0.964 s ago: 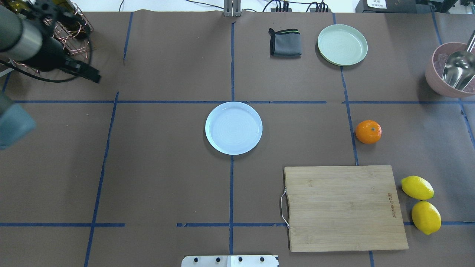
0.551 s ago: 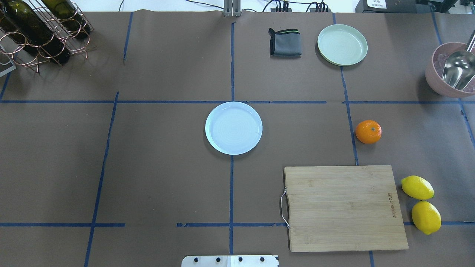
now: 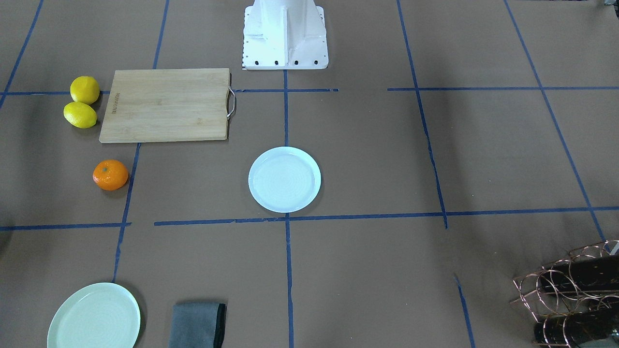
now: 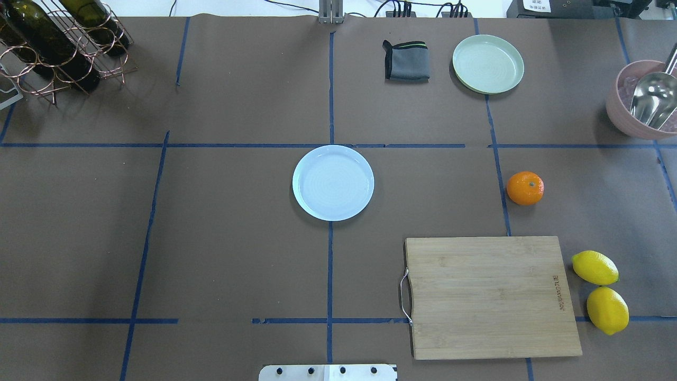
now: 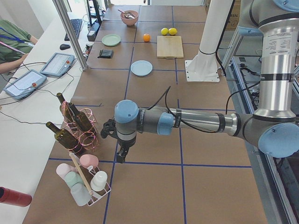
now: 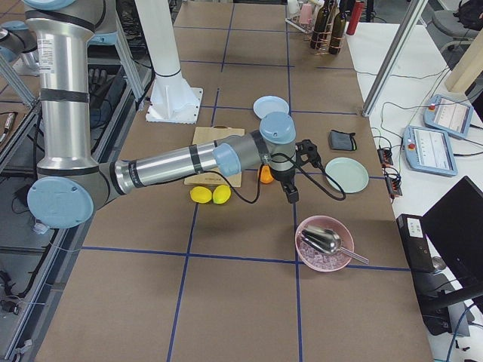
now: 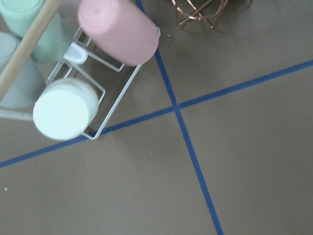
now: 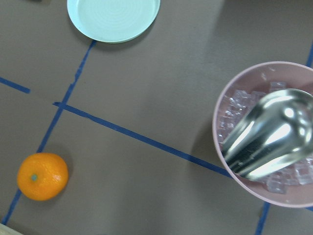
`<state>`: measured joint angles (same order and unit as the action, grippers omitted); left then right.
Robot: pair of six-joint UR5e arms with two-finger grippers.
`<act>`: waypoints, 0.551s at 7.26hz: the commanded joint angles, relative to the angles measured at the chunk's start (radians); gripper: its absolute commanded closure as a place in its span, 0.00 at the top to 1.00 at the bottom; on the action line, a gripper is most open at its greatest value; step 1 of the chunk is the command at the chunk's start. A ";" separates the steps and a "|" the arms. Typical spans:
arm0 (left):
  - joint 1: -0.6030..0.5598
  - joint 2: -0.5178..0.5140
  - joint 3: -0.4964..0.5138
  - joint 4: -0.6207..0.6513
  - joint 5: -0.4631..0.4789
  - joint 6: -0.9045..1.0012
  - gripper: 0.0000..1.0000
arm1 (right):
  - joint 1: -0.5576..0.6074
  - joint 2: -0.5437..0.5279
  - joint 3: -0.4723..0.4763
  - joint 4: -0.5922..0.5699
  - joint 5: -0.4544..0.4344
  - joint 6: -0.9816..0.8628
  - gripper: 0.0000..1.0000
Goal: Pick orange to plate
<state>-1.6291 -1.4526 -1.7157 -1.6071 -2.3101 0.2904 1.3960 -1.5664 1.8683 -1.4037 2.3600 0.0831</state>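
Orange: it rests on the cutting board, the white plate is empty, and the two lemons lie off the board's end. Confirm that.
Wrong on one count: the orange is not on the cutting board. It rests on the table, past the board's far edge and apart from it, as the overhead exterior view shows. The rest stands: the white plate is empty, and the lemons lie off the board's end.
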 commanded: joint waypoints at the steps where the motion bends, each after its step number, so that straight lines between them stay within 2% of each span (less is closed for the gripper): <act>1: -0.011 0.031 -0.011 0.003 -0.008 0.009 1.00 | -0.214 0.054 0.003 0.005 -0.133 0.180 1.00; 4: -0.011 0.028 -0.013 -0.002 -0.008 0.009 1.00 | -0.476 0.069 -0.006 0.201 -0.359 0.543 1.00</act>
<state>-1.6396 -1.4243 -1.7278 -1.6072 -2.3177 0.2991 1.0328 -1.5023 1.8657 -1.2790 2.1041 0.4847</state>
